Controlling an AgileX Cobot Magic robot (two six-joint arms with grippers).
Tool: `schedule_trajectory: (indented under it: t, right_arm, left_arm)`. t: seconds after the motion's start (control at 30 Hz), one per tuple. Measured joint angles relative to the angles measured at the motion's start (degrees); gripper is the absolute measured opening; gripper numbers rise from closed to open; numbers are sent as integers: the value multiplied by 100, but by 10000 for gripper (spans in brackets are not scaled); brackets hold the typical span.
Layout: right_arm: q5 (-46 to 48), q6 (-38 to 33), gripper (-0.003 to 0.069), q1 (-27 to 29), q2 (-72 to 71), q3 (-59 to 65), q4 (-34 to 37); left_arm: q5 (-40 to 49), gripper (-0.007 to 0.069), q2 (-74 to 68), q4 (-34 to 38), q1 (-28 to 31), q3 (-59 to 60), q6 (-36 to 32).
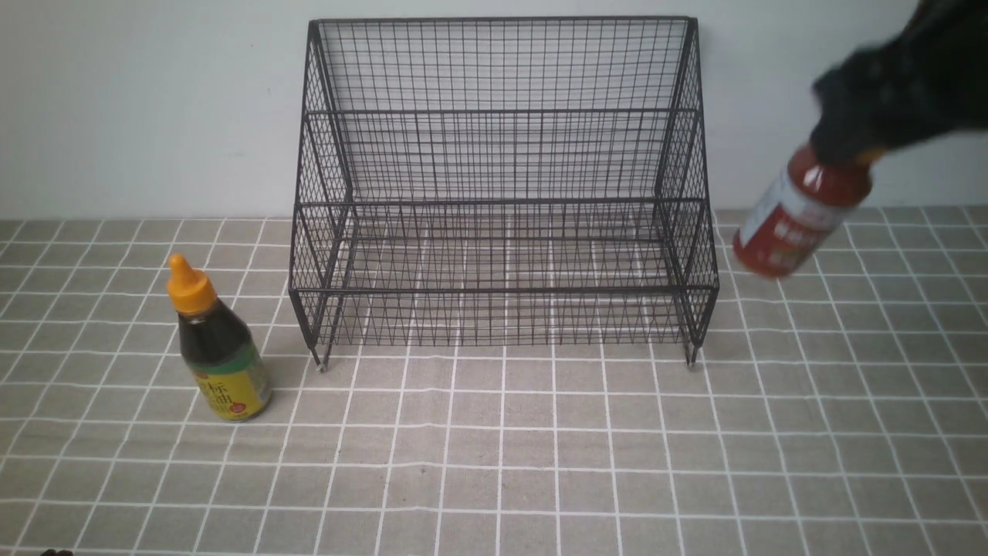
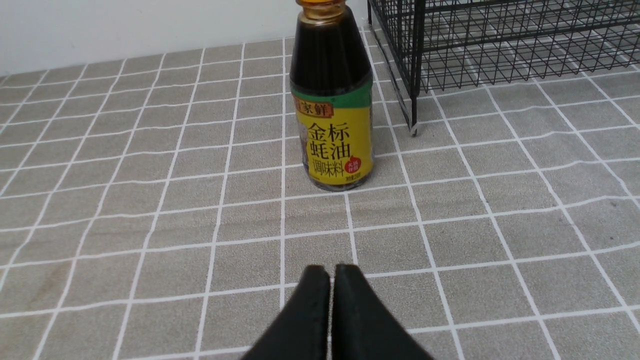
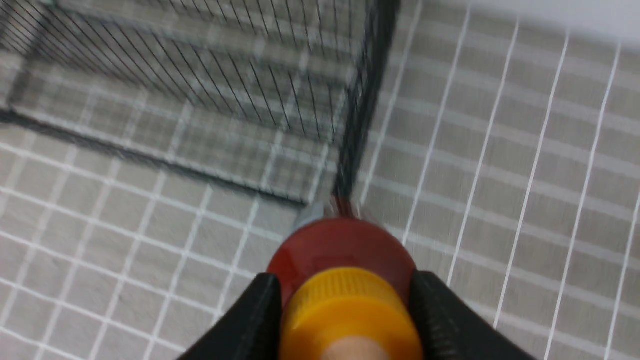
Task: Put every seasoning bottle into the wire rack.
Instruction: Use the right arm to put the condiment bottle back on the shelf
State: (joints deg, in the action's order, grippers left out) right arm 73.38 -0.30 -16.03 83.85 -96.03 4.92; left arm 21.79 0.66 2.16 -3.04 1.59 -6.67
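The black wire rack (image 1: 502, 193) stands at the back middle of the table and holds no bottle. The dark brown bottle (image 1: 218, 344) with its orange cap stands upright on the cloth left of the rack; in the left wrist view it (image 2: 332, 100) stands ahead of my shut, empty left gripper (image 2: 330, 272). My right gripper (image 1: 849, 150) is shut on the red bottle (image 1: 799, 216) at its neck and holds it tilted in the air, right of the rack. In the right wrist view the red bottle (image 3: 345, 250) sits between the fingers (image 3: 255, 310).
A grey checked cloth (image 1: 494, 448) covers the table. A white wall (image 1: 154, 100) rises right behind the rack. The rack's right front corner post (image 3: 362, 115) is close above the held bottle in the right wrist view.
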Motion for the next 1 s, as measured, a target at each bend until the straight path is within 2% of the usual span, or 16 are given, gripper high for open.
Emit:
schedule_trajectory:
  t: [0.2, 0.33, 0.57, 1.0]
  right_arm:
    - [33, -303, 300, 0, 614, -846, 630]
    - [33, -339, 300, -1, 1202, -1210, 736]
    - [16, -338, 300, -111, 2196, -1611, 576]
    - [-23, -57, 300, -728, 3037, -1641, 134]
  left_arm:
    - [0, -7, 0, 0, 0, 0, 0]
    - [0, -7, 0, 0, 0, 0, 0]
    - [0, -7, 0, 0, 0, 0, 0]
    - [0, -7, 0, 0, 0, 0, 0]
